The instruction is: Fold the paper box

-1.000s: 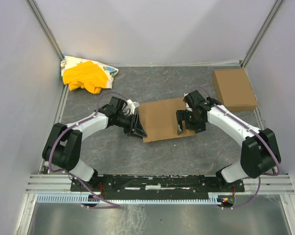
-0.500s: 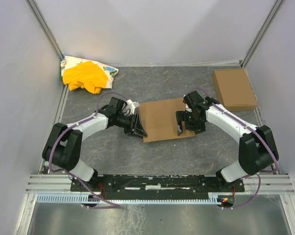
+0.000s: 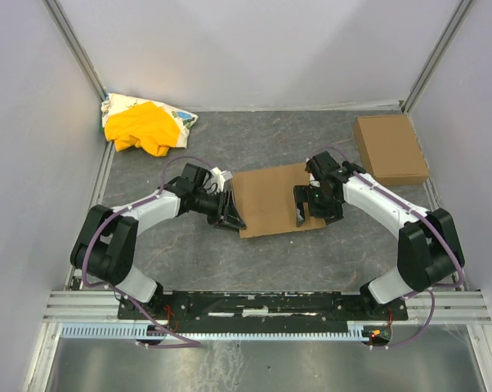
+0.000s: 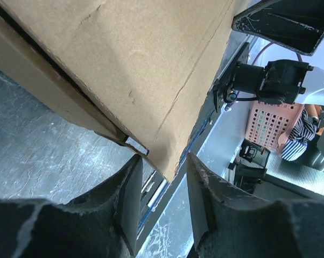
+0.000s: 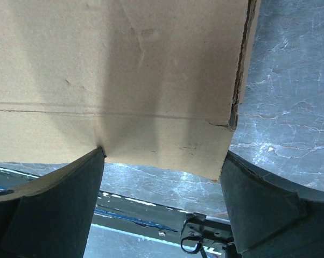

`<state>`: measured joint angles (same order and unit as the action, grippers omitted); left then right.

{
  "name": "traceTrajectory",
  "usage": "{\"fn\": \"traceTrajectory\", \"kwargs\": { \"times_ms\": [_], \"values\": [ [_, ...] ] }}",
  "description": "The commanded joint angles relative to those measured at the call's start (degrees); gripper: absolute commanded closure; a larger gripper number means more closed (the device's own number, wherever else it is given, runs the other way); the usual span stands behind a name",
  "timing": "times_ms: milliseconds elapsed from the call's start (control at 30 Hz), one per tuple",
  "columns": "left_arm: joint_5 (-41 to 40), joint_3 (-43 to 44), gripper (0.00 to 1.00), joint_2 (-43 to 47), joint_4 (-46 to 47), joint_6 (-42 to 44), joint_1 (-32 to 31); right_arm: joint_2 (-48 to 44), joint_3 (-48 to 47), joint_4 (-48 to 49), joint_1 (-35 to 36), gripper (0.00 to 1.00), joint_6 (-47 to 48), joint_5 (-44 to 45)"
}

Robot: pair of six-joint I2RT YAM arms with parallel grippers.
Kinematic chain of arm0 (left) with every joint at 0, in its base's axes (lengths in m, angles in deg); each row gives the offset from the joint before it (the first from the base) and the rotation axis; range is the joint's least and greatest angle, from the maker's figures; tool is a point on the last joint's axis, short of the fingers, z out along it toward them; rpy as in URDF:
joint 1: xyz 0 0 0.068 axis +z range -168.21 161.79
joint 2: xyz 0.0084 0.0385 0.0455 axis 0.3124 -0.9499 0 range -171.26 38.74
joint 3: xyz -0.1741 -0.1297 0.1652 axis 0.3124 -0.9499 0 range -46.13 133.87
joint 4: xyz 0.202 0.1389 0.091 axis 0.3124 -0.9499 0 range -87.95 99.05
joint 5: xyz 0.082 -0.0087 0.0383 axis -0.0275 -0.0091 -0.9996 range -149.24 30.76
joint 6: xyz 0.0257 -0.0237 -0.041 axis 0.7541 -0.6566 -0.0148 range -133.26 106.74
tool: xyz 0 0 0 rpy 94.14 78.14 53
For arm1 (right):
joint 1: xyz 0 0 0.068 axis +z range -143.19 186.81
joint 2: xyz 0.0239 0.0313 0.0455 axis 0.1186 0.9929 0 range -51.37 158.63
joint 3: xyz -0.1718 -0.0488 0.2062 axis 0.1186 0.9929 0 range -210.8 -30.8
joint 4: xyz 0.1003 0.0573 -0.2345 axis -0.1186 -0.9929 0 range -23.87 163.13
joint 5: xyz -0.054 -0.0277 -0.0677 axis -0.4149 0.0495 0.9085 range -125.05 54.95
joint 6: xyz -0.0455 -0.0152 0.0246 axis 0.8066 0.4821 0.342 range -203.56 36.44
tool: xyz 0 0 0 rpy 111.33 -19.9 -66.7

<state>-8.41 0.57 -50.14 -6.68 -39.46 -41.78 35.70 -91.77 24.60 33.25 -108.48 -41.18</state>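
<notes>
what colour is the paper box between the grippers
Plain brown paper box, best in the top external view.

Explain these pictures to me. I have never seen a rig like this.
Two robot arms are bolted at the near edge of a table. One picture looks down from above. The other two come from a camera on each wrist, so dark fingers frame them. Between the arms lies the paper box, brown cardboard. The left tool straddles its left edge; whether it pinches is unclear. The right tool stands wide open at the right edge. A smaller cardboard box and a yellow cloth lie farther back.
</notes>
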Motion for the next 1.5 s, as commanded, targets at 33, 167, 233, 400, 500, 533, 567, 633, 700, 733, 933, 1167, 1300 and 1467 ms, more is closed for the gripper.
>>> {"fn": "traceTrajectory", "kwargs": {
  "times_ms": [33,167,233,400,500,533,567,633,700,733,933,1167,1300,1467],
  "values": [
    [6.6,0.2,0.56,1.1,6.4,-3.8,-0.5,0.0,-2.3,3.5,0.4,0.08,-0.4,-4.3],
    [6.7,-0.1,0.56,1.4,6.3,-3.9,-0.4,0.0,-2.4,3.4,0.2,0.08,-0.3,-4.3],
    [6.7,-0.3,0.56,1.5,6.3,-3.8,-0.5,0.0,-2.5,3.3,0.1,0.08,-0.1,-4.2],
    [6.8,-0.6,0.56,1.7,6.3,-3.9,-0.5,0.1,-2.4,3.2,0.0,0.08,0.1,-3.7],
    [6.9,-0.6,0.56,1.8,6.3,-3.9,-0.5,0.1,-2.4,3.1,0.0,0.08,0.2,-3.5],
    [7.1,-0.7,0.56,1.8,6.4,-4.1,-0.5,0.1,-2.5,3.1,0.0,0.08,0.2,-3.4],
    [7.3,-0.8,0.56,1.9,6.7,-4.4,-0.5,0.1,-2.4,3.1,0.0,0.08,0.2,-3.3],
    [7.8,-1.2,0.56,1.9,7.7,-5.2,-0.5,0.2,-2.5,3.1,0.0,0.08,0.3,-3.3],
    [7.9,-1.2,0.56,1.8,7.9,-5.4,-0.4,0.3,-2.6,3.0,-0.1,0.08,0.4,-3.3],
    [8.0,-1.3,0.56,1.9,7.9,-5.4,-0.4,0.3,-2.7,2.9,-0.1,0.08,0.4,-3.3],
    [9.0,-2.1,0.56,2.0,10.4,-7.2,-0.4,0.7,-2.8,3.0,-0.2,0.08,0.5,-3.3],
    [10.0,-3.4,0.56,2.3,13.2,-9.6,-0.3,1.2,-2.9,3.1,-0.2,0.08,0.5,-3.4],
    [10.5,-4.0,0.56,2.4,14.5,-10.8,-0.3,1.2,-2.9,3.2,-0.3,0.08,0.6,-3.5],
    [11.1,-4.8,0.54,2.3,16.2,-12.1,-0.3,0.7,-3.1,2.9,-0.5,0.06,0.7,-3.2]
  ]
}}
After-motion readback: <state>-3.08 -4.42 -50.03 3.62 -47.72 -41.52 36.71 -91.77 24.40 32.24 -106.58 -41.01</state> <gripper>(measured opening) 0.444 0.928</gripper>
